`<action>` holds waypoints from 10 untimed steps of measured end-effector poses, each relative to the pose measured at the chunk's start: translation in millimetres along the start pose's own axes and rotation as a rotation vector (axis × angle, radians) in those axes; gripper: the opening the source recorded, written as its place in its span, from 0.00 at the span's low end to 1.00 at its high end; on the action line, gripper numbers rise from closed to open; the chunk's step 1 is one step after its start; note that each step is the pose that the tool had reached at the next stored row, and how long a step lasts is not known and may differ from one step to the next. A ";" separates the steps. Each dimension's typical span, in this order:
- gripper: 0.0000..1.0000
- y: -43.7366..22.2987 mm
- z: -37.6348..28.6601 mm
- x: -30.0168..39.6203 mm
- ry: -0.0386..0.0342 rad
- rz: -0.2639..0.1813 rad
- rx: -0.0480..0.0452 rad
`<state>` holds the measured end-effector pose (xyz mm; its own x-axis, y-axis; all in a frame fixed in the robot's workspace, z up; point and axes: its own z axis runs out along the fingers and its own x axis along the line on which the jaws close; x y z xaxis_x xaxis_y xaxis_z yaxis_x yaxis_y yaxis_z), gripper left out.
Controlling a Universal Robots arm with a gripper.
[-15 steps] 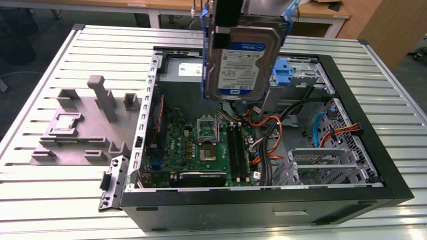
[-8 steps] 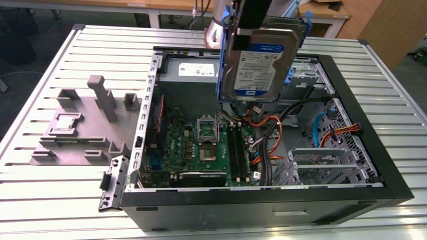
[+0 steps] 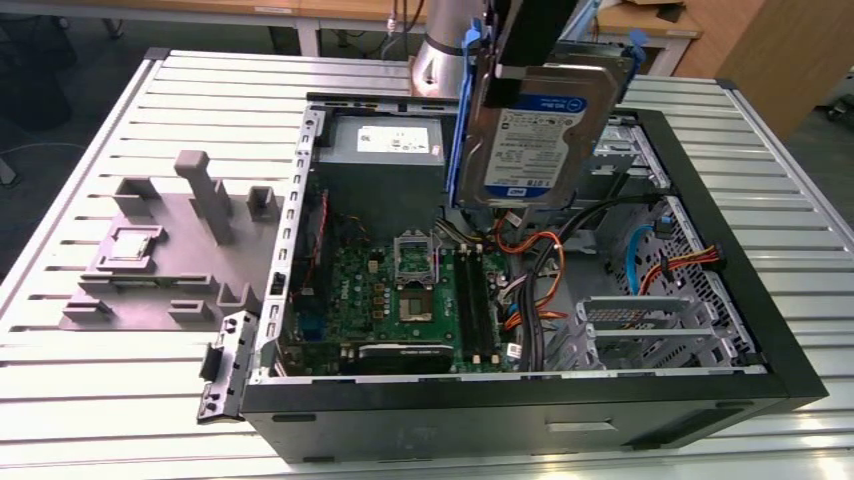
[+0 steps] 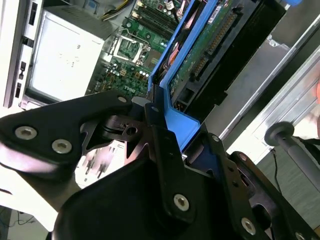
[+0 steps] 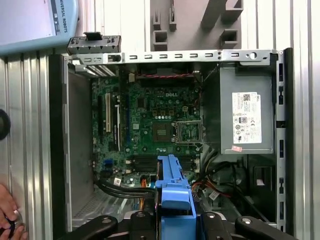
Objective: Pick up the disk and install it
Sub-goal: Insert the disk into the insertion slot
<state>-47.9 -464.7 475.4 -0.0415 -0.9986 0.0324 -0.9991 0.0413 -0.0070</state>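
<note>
In the exterior view the disk (image 3: pixel 541 135) hung upright above the open computer case (image 3: pixel 747 310), its label face showing and the gripper (image 3: pixel 514 75) at its upper edge. The second wrist view showed instead the green circuit-board side of the disk (image 4: pixel 200 45), with the fingers (image 4: pixel 162 145) clamped on its blue bracket (image 4: pixel 182 122). The first wrist view caught that bracket edge-on over the case's motherboard (image 5: pixel 160 125). It also showed the power supply (image 5: pixel 247 125) inside the case and a person's hand (image 5: pixel 7 215) just outside the case wall.
</note>
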 end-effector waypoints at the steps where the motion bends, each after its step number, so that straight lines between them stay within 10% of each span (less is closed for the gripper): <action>1: 0.37 -0.8 0.4 1.6 0.0000 0.000 0.0000; 10: 0.37 -3.3 1.7 7.0 0.0012 0.000 0.0000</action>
<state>-44.9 -472.0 474.0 -0.0415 -0.9986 0.0336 -0.9991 0.0413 -0.0071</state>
